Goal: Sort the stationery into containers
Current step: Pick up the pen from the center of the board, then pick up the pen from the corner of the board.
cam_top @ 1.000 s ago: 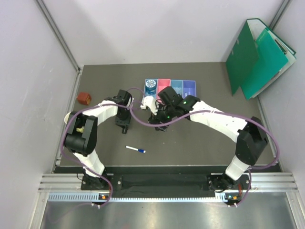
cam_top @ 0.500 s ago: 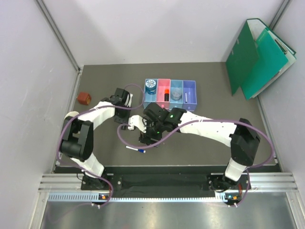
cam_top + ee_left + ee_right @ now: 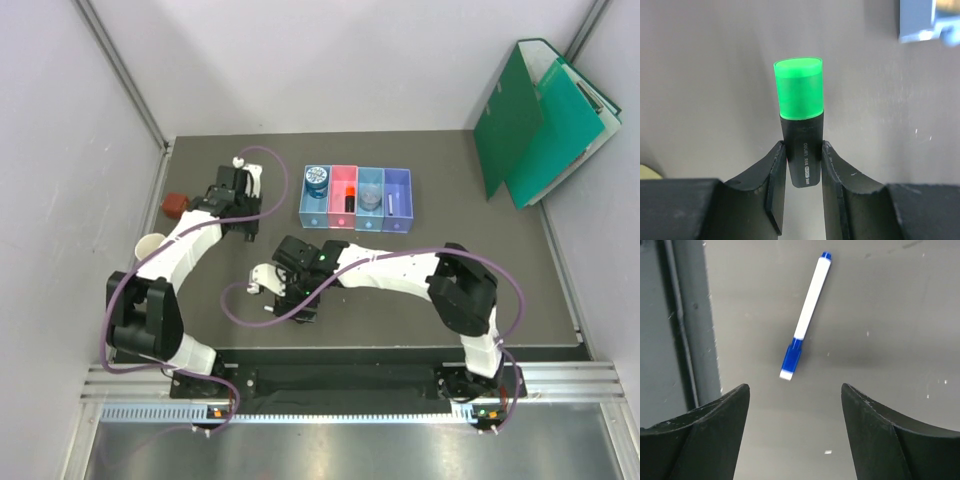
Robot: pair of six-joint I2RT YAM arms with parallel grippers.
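- The left arm's jaws hang over the far-left part of the dark grey table, near its left edge, and are pinched on a green-capped highlighter with a black plastic barrel.
- In the left wrist view, the two inner faces press on the barrel's lower half from either side. The translucent green cap stands clear beyond the tips.
- The right arm's jaws are spread wide and hold nothing. They hover low by the table's near edge, left of its middle.
- A slim white plastic pen with a blue cap lies flat on the table just ahead of those spread jaws, in line with the gap but not yet between the tips. It lies at a slant with the capped end nearer the jaws, touching neither finger.
- Four joined rectangular plastic bins sit in a row toward the far edge, about mid-table:
  - The leftmost light blue bin holds a blue round jar.
  - The pink bin holds an orange-and-black highlighter.
  - The second light blue bin holds a small grey piece.
  - The purple-blue bin holds a black-and-white marker.
- A small reddish-brown block sits at the left edge, just beside the left jaws.
- A pale yellow cup sits further along the same edge, toward the near side.
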